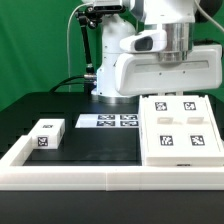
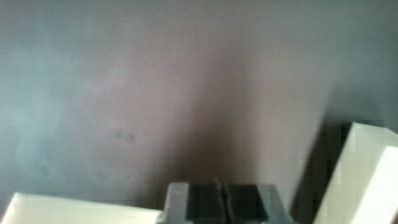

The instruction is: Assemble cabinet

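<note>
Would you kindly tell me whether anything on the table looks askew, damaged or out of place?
Nothing stands out. The cabinet sits on the exterior view's right, the block lies flat by the rail on that view's left, and the marker board lies between them. No damage shows.

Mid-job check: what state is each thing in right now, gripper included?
gripper: fingers look shut, nothing held, over bare table.
cabinet shell: on the table at the exterior view's right, tags facing that view's camera, not gripped.
drawer block: loose on the table at the exterior view's left, apart from the shell, not fitted.
marker board: flat on the table, uncovered.
</note>
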